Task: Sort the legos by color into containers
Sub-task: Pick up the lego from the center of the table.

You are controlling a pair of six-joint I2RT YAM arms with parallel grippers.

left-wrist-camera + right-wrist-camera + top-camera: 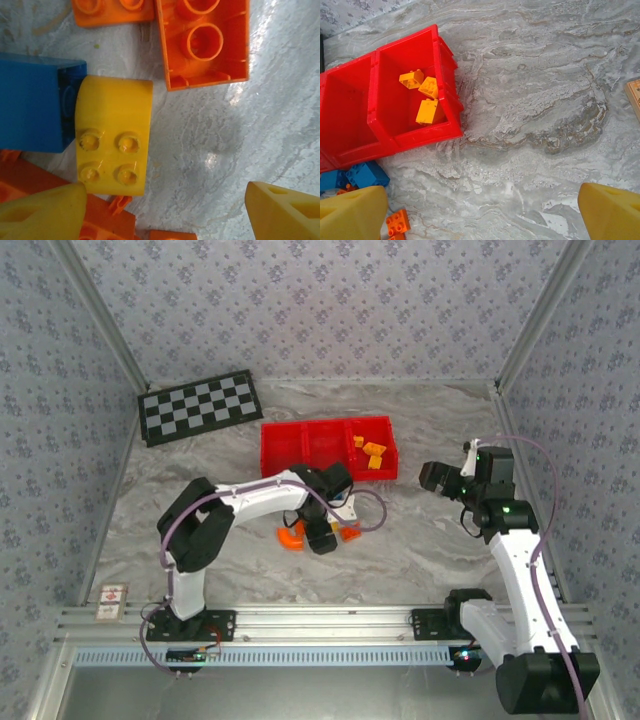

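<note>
Hovering arm: the left arm, its left fingers (45, 215) low over the loose legos on the table (240, 125), just in front of the containers (275, 445).
Left fingers' state: spread wide, gripping nothing, with table and parts of orange bricks showing between them.
Likely target: the yellow brick (114, 142), four studs up, one end smooth and rounded, lying flat on the table.
Where it lies from the fingers: left of the gap and ahead of it. Its near corner sits just at the tip of the finger on the left of the wrist view, well apart from the other finger.
Long axis: it runs away from the fingers, across the line joining them, so the narrow width faces the grip.
Neighbours: a blue brick (32, 102) touches its left side. An upturned orange brick (202, 42) lies near, beyond it to the right, and apart from it.
What the move calls for: probably a shift left to centre the brick. The blue brick leaves little room for a finger on that side.
Destination: the right-end compartment, where yellow pieces (427, 97) lie.
Right fingers (612, 212): wide apart and holding nothing, above bare table right of the containers and well apart from the pile. The left arm is nearer.
</note>
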